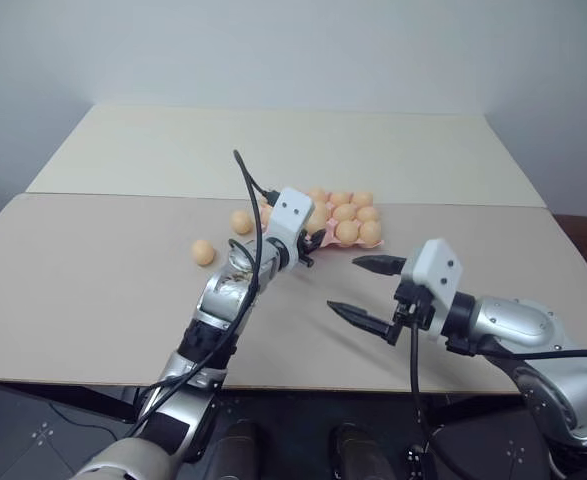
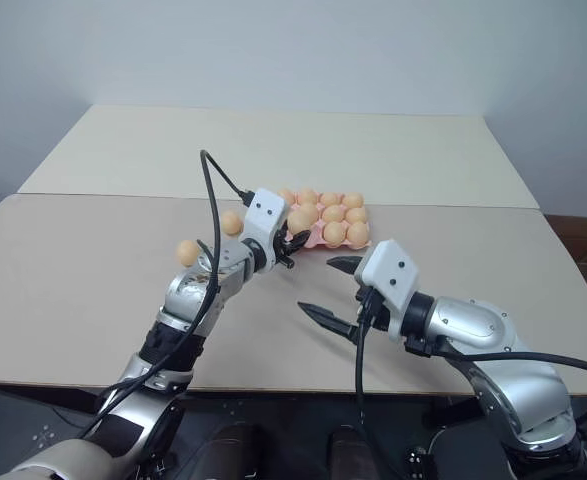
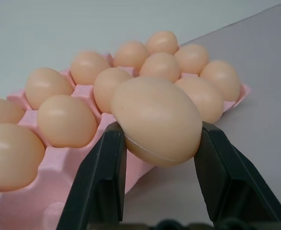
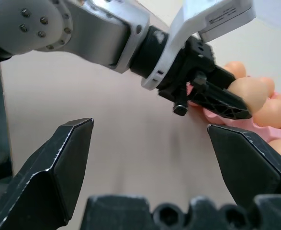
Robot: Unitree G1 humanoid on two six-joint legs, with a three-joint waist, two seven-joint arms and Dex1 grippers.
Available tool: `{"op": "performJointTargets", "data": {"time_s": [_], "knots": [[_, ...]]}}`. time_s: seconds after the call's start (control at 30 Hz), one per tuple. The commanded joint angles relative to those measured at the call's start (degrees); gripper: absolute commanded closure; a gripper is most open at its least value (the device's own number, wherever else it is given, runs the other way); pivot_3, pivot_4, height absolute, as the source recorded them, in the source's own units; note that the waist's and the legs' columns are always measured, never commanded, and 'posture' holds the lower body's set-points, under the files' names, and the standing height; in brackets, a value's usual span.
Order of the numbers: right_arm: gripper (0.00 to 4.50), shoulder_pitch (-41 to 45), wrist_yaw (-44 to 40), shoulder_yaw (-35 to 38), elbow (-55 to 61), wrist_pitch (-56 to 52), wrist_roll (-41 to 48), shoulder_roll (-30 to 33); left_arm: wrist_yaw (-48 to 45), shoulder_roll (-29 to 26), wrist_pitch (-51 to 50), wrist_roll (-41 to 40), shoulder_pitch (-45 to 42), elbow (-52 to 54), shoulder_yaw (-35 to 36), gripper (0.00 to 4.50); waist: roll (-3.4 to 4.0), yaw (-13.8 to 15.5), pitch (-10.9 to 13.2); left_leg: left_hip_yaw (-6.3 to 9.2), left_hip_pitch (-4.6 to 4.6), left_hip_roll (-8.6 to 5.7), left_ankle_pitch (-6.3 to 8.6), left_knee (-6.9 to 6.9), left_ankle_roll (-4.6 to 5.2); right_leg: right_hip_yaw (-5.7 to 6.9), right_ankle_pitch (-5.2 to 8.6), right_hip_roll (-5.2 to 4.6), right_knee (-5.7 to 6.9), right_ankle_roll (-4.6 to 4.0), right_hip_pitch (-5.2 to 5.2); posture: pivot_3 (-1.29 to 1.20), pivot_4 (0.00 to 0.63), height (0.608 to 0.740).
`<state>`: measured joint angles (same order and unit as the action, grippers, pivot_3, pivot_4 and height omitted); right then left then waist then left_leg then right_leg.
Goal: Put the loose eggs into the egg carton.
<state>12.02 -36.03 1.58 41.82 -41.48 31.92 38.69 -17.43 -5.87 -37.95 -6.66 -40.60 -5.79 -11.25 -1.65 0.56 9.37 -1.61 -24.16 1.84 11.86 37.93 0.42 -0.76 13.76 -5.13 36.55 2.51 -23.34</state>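
My left gripper (image 3: 158, 130) is shut on a pale orange egg (image 3: 155, 114), held up over the near edge of the pink egg carton (image 3: 44, 196). Most of the carton's (image 1: 325, 241) cups hold eggs. Two loose eggs lie on the table to the left of it, one nearer me (image 1: 204, 252) and one further back (image 1: 241, 221). My right gripper (image 1: 345, 285) hangs open in front of the carton with nothing between its fingers. It points toward the left gripper (image 4: 212, 98) and its egg (image 4: 249, 92).
The pale table (image 1: 93, 290) is made of two boards that meet at a seam behind the carton. Both arms reach in across its front edge. A black cable (image 1: 251, 210) loops up from my left wrist.
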Motion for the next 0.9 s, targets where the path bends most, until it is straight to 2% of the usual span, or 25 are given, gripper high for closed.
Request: {"op": "performJointTargets", "data": {"time_s": [0.03,0.3,0.77,0.9], "knots": [[0.00,2.69,3.85,3.34,1.36,-2.97,2.14,-0.85,-1.46,-0.13,2.55,1.13,-1.49,-0.69,-0.89,2.75,0.00,0.03,0.00,0.00,0.00,0.00,0.00,0.00,0.00,0.00,0.00,0.00,0.00,0.00,0.00,0.00,0.150,0.740],[0.00,8.80,13.49,6.20,0.68,-13.79,6.37,-4.18,-2.64,-0.11,3.17,2.01,-0.68,-1.38,-1.25,2.75,0.00,0.04,0.00,0.01,-0.04,0.00,0.00,0.00,0.00,0.01,0.00,-0.02,0.01,0.00,-0.02,0.00,0.150,0.740],[0.00,9.04,14.33,6.04,2.91,-15.98,9.06,-3.50,-3.49,0.82,5.22,3.08,-1.80,-6.29,-1.10,2.75,0.00,0.01,0.00,0.01,-0.03,0.00,0.00,0.00,0.00,0.01,0.00,-0.01,0.02,0.01,-0.02,0.00,0.150,0.740],[0.00,8.80,14.36,5.84,3.18,-15.89,9.19,-3.38,-3.88,1.00,7.09,3.14,-2.27,-7.66,-0.84,1.48,0.00,0.01,0.00,0.01,-0.03,0.00,0.00,0.00,0.00,0.01,0.00,-0.01,0.02,0.01,-0.02,0.00,0.150,0.740]]}}
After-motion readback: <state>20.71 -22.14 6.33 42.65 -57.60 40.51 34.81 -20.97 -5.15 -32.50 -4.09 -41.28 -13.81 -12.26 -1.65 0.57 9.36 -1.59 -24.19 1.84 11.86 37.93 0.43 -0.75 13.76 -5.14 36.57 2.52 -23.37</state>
